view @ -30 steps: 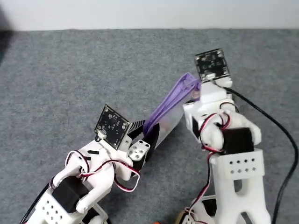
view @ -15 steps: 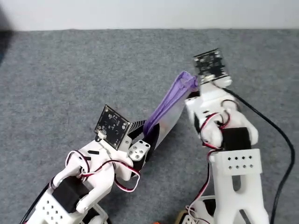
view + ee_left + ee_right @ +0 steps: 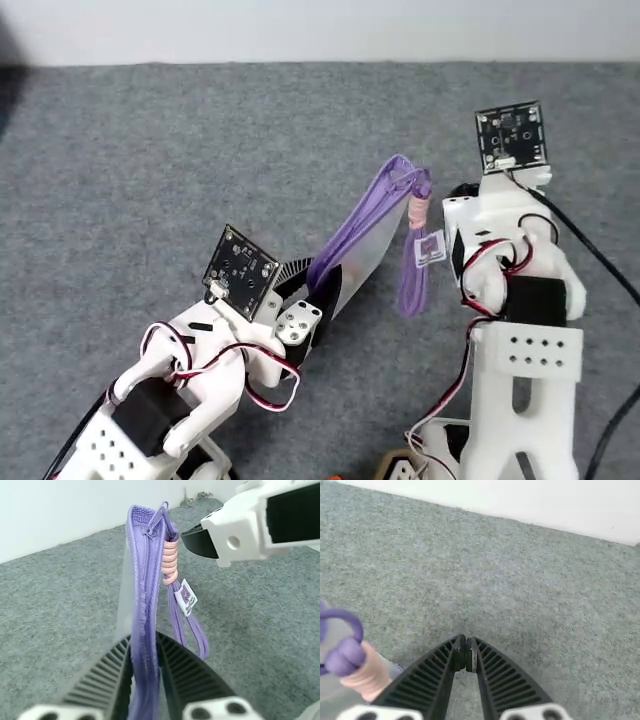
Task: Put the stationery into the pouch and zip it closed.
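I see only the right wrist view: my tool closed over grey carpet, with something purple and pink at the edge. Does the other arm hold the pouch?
Observer: Yes. The left tool is shut on the pouch at its zip edge, holding it on edge, zip side up.
Operator: Which end is the zip pulled to?
Observer: The slider sits at the end far from the left tool. A pink coil and a purple strap hang from it.
Operator: Does my tool touch them?
Observer: No. The right tool is shut on nothing, with a gap between it and the coil.
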`<act>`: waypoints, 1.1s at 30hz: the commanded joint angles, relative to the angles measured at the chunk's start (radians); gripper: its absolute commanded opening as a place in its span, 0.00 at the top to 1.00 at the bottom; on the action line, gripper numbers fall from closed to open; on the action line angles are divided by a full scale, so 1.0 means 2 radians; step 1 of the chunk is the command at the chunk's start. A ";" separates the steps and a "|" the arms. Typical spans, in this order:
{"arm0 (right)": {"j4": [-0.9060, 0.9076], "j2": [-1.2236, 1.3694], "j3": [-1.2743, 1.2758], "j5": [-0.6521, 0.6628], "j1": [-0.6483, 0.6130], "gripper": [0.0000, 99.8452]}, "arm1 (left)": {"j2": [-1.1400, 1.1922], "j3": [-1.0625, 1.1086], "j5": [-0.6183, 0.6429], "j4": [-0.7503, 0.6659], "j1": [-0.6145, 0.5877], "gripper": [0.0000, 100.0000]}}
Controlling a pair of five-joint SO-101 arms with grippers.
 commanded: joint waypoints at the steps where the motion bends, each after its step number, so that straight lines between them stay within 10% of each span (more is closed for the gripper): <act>1: 0.022 -0.017 -0.005 0.001 0.005 0.99 | 0.001 -0.012 0.001 0.000 -0.007 0.95; 12: 0.116 -0.115 -0.003 -0.054 0.002 0.99 | 0.001 -0.007 0.011 0.002 -0.193 0.79; 33: 0.221 -0.220 -0.002 -0.153 0.006 0.99 | -0.108 -0.052 0.029 0.131 -0.303 0.83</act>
